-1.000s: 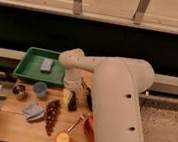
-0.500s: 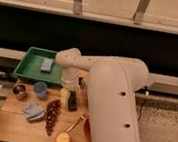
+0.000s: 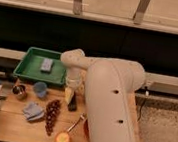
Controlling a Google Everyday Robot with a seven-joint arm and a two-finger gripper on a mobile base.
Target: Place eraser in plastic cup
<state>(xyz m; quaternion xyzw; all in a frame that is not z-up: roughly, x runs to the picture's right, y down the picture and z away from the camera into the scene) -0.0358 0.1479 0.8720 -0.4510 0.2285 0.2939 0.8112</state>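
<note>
One small change in the last second: the bulky white arm has swayed slightly left and back, while its gripper has stayed low over the same spot on the wooden table. Nothing on the table has shifted.

From left to right:
- A small shiny metal cup stands near the left edge.
- The light-blue plastic cup stands upright just beside it.
- At twelve o'clock from that cup is a green tray holding a grey-blue block.
- At six o'clock from the cup lies a crumpled blue cloth, with a bunch of dark grapes to its right.
- Next comes the gripper, pointing down, with the black eraser directly under its tip at about five o'clock.
- A slim utensil lies beyond, and an orange fruit sits at the front edge.

I cannot tell whether the gripper is clamped on the eraser or only meeting it. The plastic cup is at nine o'clock from the gripper, near but apart.

Since the eraser is still down at table level, the pick-up looks unfinished. The lift and the short carry left to the cup appear still to come.

No brand, label or writing can be read.
</note>
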